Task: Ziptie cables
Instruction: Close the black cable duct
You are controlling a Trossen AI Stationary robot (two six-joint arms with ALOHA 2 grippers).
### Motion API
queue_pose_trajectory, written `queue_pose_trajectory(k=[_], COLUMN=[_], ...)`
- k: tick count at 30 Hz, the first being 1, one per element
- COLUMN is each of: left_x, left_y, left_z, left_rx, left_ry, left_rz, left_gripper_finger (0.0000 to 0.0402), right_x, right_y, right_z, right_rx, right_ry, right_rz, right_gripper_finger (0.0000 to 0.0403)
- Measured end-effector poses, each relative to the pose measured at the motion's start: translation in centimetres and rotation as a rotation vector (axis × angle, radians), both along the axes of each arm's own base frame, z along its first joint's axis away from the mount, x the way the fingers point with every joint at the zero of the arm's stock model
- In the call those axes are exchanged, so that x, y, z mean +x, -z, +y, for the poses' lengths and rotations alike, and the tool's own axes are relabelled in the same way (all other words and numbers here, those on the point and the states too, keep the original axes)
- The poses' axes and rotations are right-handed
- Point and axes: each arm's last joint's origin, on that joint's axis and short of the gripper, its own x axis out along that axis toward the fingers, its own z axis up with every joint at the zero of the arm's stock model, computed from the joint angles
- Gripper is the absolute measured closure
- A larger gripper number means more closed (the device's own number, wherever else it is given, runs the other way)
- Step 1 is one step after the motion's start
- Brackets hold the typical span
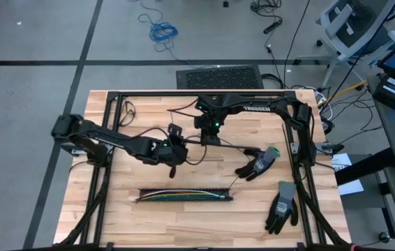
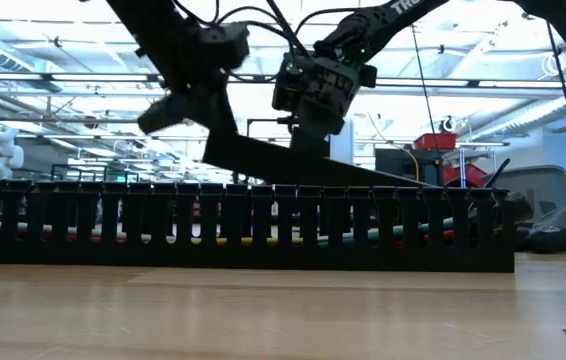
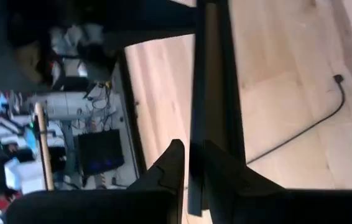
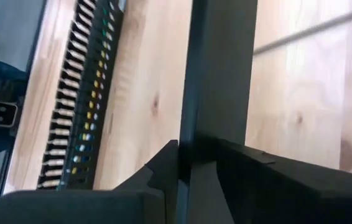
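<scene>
The cables (image 1: 181,195), thin multicoloured wires, lie inside a black slotted strip (image 1: 183,197) near the table's front edge; they also show in the right wrist view as cables (image 4: 92,112). A long flat black cover strip (image 2: 343,172) hangs slanted above the slotted strip, high at one end and low at the other. My left gripper (image 1: 174,155) and my right gripper (image 1: 209,137) are both shut on it, side by side above the table's middle. My left gripper pinches the cover strip's two flat faces (image 3: 196,163) between its two fingers, at the strip's raised end (image 2: 218,148). The strip runs on lengthwise from the fingers and is lifted clear of the table. My right gripper pinches the same cover strip (image 4: 186,144) between its two fingers, a little farther along than my left gripper, coming slanting down from above (image 2: 308,135). The strip's far end (image 2: 418,182) slopes down beyond the fingers, behind the slotted strip.
Two grey-and-black work gloves lie on the table's right half, one glove (image 1: 259,164) mid-table and another glove (image 1: 282,206) near the front. Thin dark strands (image 3: 313,124) trail over the wood. A black frame rail (image 1: 197,94) borders the table.
</scene>
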Motion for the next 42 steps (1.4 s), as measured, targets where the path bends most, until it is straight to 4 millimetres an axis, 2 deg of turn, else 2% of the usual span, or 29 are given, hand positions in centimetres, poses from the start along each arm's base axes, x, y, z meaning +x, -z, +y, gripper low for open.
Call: queue_pose_trajectory(k=[4,6,8,12,16,19,23,28,30,32,35,39,42], left_x=[-1.3,-1.8,-2.8,-4.2,-6.4,-8.0,-10.4,-12.7,-13.3,-13.5,-13.3,-12.1,-10.1], left_y=[-1.6,-3.4,-3.9,-5.9,-8.0,-9.4,-11.4,-12.5,-12.4,-11.9,-10.4,-6.9,-3.5], left_z=[0.7,1.2,1.5,2.5,3.4,3.8,3.8,3.6,3.6,3.4,3.1,2.5,2.0], left_rx=[-0.012,0.020,0.097,0.119,0.076,0.009,-0.162,-0.403,-0.457,-0.530,-0.655,-0.838,-1.000], left_ry=[-0.096,-0.172,-0.226,-0.295,-0.379,-0.433,-0.452,-0.424,-0.421,-0.405,-0.366,-0.249,-0.230], left_rz=[-0.073,-0.172,-0.173,-0.267,-0.403,-0.530,-0.727,-0.853,-0.859,-0.855,-0.836,-0.724,-0.677], left_gripper_finger=[0.0354,0.0354,0.0354,0.0354,0.0354,0.0354,0.0354,0.0354,0.0353,0.0353,0.0353,0.0353,0.0353], right_x=[0.3,0.1,0.1,0.0,-0.1,0.1,-0.3,-1.2,-2.0,-3.1,-4.9,-7.3,-9.1], right_y=[0.0,1.3,2.7,0.7,2.0,0.9,1.1,-3.1,-4.7,-7.3,-10.9,-14.5,-15.8], right_z=[-0.1,0.0,0.1,0.3,0.8,1.0,0.7,0.1,-0.2,-0.4,-0.3,1.9,4.4], right_rx=[-0.012,-0.011,-0.022,-0.029,-0.029,-0.023,-0.016,-0.112,-0.172,-0.222,-0.236,-0.207,-0.254], right_ry=[0.018,0.029,0.030,0.017,-0.002,-0.009,0.026,0.084,0.119,0.180,0.275,0.350,0.365], right_rz=[-0.022,0.041,0.102,0.056,0.117,0.069,0.107,0.008,-0.011,-0.052,-0.120,-0.148,-0.076], right_gripper_finger=[0.0308,0.0306,0.0305,0.0304,0.0317,0.0328,0.0326,0.0310,0.0303,0.0297,0.0290,0.0289,0.0289])
